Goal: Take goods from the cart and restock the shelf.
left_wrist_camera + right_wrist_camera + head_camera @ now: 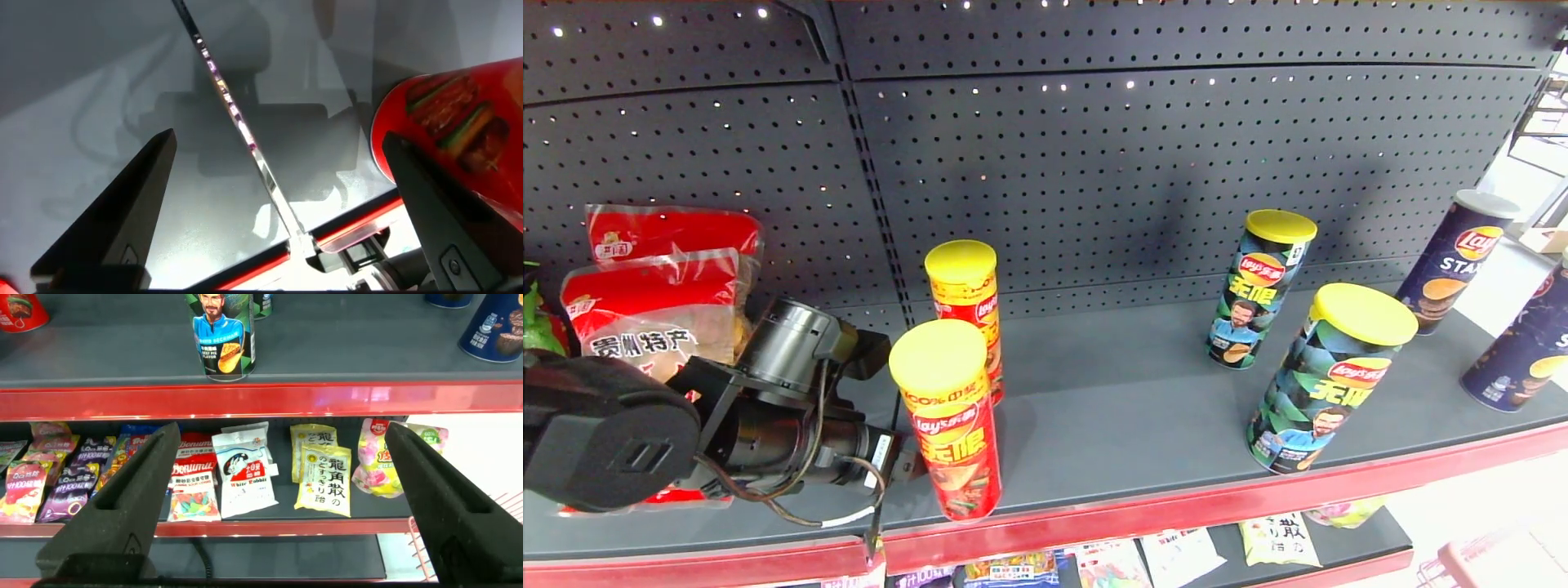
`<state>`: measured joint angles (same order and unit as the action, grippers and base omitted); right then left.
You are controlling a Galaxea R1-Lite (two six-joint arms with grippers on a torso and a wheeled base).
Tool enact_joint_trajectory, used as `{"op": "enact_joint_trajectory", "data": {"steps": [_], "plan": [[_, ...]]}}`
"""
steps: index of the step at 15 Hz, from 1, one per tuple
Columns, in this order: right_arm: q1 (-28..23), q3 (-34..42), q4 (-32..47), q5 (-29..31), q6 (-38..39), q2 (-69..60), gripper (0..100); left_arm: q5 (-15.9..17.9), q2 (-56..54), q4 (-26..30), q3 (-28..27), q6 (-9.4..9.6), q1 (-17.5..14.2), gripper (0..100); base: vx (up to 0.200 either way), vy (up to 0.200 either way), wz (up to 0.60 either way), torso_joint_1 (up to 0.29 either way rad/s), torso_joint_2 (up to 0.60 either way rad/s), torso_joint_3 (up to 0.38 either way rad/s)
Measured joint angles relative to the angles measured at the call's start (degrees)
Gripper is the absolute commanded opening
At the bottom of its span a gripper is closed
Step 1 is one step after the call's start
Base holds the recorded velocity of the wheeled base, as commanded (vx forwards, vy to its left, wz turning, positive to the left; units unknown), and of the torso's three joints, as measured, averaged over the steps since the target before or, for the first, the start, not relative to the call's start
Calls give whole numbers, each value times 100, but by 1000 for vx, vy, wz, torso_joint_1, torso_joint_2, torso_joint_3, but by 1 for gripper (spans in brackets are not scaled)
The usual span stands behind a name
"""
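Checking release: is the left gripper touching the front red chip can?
Cannot tell. Left wrist view: front red chip can sits behind one jaw of the left gripper; no clear gap or contact.

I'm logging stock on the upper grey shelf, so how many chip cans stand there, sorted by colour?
Red cylindrical chip cans with yellow lids: 2
Green-patterned cylindrical chip cans with yellow lids: 2
Navy blue cylindrical chip cans: 2
Total: 6
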<state>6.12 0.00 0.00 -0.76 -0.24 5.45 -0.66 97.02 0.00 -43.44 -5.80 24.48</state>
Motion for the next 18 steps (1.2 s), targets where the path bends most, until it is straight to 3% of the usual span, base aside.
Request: {"op": "enact_joint_trajectory", "data": {"steps": [6,10,14,16,18], "plan": [[0,0,0,0,0,0,100,-18,9,0,-22,-5,44,100,0,0,0,0,0,0],[0,0,0,0,0,0,100,-139,-257,11,59,23,-124,100,0,0,0,0,0,0],[0,0,0,-2,0,0,100,-588,-1536,315,356,305,-458,100,0,0,0,0,0,0],[0,0,0,-2,2,0,100,-605,-2522,796,488,469,-688,100,0,0,0,0,0,0],[0,0,0,-2,0,0,100,-390,-3696,1192,692,613,-1098,100,0,0,0,0,0,0]]}}
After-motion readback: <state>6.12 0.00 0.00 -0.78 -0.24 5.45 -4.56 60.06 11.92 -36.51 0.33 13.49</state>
